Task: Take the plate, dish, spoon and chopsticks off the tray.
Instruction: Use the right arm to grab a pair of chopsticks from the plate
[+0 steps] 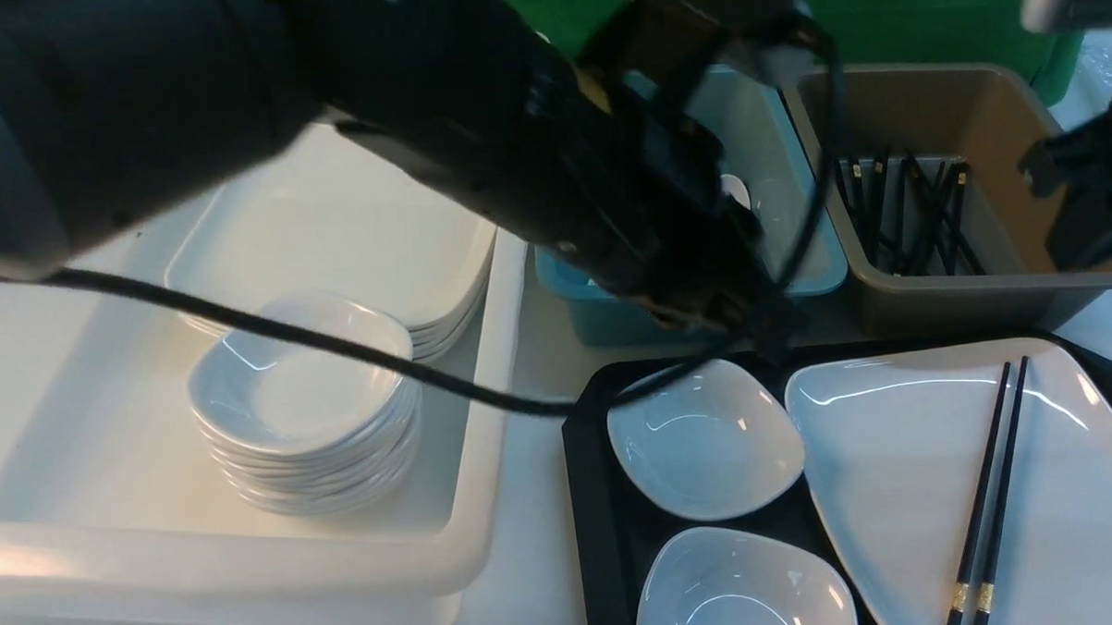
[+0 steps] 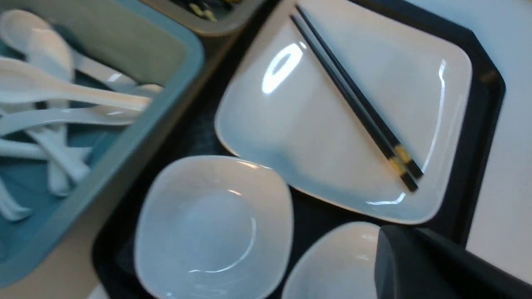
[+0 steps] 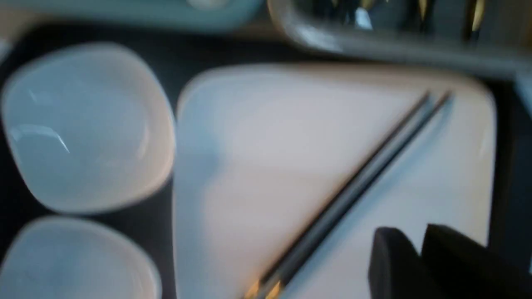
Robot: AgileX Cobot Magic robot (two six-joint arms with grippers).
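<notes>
The black tray (image 1: 589, 459) holds the large white plate (image 1: 895, 486) with the black chopsticks (image 1: 992, 482) lying on it. Two small white dishes (image 1: 704, 441) (image 1: 741, 588) sit to its left. No spoon shows on the tray; white spoons (image 2: 62, 93) lie in the blue tub. My left gripper (image 1: 741, 315) hangs over the tray's far edge; in the left wrist view (image 2: 388, 234) it looks shut and empty above the near dish (image 2: 332, 265). My right gripper (image 3: 411, 238) is slightly open and empty, above the plate (image 3: 270, 166) near the chopsticks (image 3: 361, 178).
A white tub (image 1: 486, 426) on the left holds a stack of plates (image 1: 331, 228) and a stack of dishes (image 1: 304, 386). Behind the tray stand a blue tub (image 1: 793, 202) and a brown tub (image 1: 1008, 287) of chopsticks. A black cable (image 1: 335, 353) crosses the white tub.
</notes>
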